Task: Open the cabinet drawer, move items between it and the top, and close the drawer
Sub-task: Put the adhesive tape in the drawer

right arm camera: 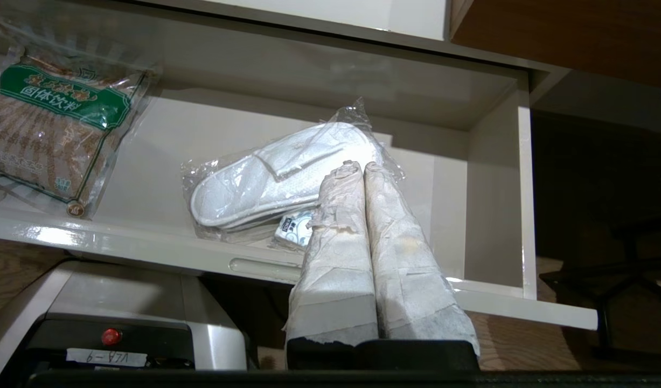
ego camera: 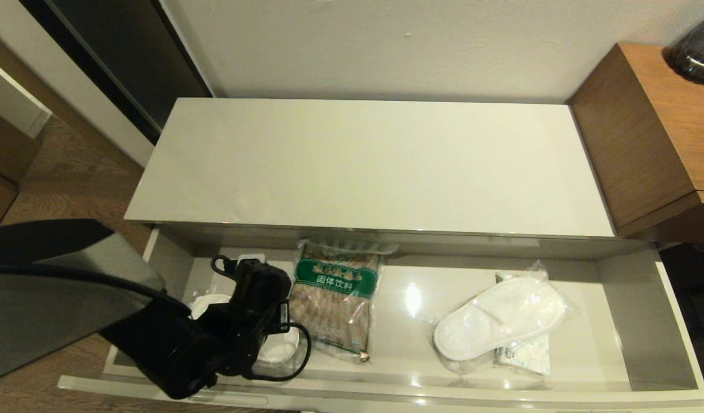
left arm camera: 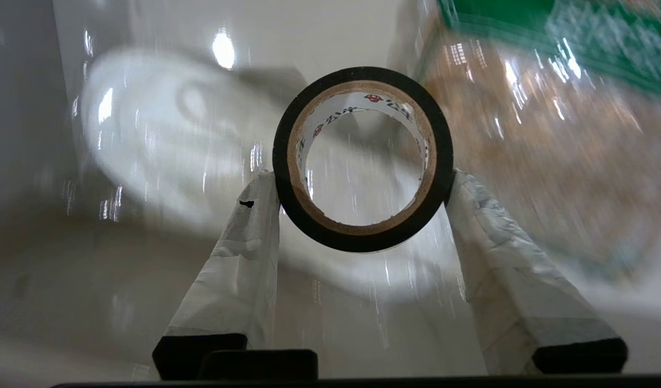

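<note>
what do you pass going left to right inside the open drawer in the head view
left hand holding the black tape roll over a bagged white slipper pair → brown bag with green label → second bagged slipper pair, lying on a flat white packet

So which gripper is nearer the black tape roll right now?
Left. The left gripper is clamped on the tape roll over the drawer's left end. The right gripper is shut, parked outside the drawer front near the slippers.

Open drawer (ego camera: 627,298): brown bag with green label (ego camera: 334,298) centre; bagged slippers (ego camera: 498,318) right of it, over a flat packet (ego camera: 526,353); second slipper pair (ego camera: 214,304) left.
</note>
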Controlling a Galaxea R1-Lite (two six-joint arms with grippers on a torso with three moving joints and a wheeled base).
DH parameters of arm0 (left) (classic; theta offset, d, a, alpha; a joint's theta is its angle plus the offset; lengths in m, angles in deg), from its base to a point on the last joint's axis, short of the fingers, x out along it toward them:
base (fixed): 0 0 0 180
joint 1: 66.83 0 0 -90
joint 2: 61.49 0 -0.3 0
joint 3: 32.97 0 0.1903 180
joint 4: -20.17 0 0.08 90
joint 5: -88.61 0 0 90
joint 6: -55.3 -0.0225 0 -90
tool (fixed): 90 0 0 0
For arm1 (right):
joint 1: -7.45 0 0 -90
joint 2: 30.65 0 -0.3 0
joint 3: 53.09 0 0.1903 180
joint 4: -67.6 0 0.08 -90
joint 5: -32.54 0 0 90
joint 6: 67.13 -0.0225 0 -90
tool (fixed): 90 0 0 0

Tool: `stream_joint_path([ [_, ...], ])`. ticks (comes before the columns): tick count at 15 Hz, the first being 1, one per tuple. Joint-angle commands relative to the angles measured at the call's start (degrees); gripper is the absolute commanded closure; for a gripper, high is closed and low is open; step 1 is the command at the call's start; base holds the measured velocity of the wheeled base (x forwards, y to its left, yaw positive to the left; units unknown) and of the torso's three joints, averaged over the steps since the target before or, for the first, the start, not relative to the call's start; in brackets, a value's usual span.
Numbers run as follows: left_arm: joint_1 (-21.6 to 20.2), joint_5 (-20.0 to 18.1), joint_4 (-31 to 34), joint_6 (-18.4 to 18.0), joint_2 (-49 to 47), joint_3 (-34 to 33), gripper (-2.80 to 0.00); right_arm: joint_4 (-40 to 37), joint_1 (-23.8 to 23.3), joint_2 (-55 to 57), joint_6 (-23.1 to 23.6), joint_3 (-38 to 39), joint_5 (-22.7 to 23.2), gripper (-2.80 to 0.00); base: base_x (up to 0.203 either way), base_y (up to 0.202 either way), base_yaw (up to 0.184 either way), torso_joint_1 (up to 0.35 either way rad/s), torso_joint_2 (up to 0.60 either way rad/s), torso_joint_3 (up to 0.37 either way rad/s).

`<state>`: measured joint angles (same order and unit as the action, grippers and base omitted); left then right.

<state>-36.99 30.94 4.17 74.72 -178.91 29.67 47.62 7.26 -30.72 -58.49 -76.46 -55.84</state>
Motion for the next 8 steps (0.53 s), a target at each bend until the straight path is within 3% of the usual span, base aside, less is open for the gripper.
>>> stream_joint_path([
  [1,-3.13,0.72,-3.6,-4.1,-8.41,5.57,0.0,0.04,0.01,0.07,0.06,0.0,0.05,0.0,0.0,0.0,0.0,0.0,0.0,0.0],
  [4,-4.97,0.96,-3.88,-8.02,-11.21,9.82,0.0,0.04,0.01,0.07,0.15,0.0,0.05,0.0,0.0,0.0,0.0,0.0,0.0,0.0],
  [5,-5.42,0.98,-3.38,-9.06,-11.35,10.52,-2.8,0.04,0.01,0.07,0.15,0.0,0.05,0.0,0.0,0.0,0.0,0.0,0.0,0.0],
  [8,-5.67,1.07,-1.86,-9.49,-8.79,10.73,-2.8,0.04,0.01,0.07,0.06,0.0,0.05,0.0,0.0,0.0,0.0,0.0,0.0,0.0],
])
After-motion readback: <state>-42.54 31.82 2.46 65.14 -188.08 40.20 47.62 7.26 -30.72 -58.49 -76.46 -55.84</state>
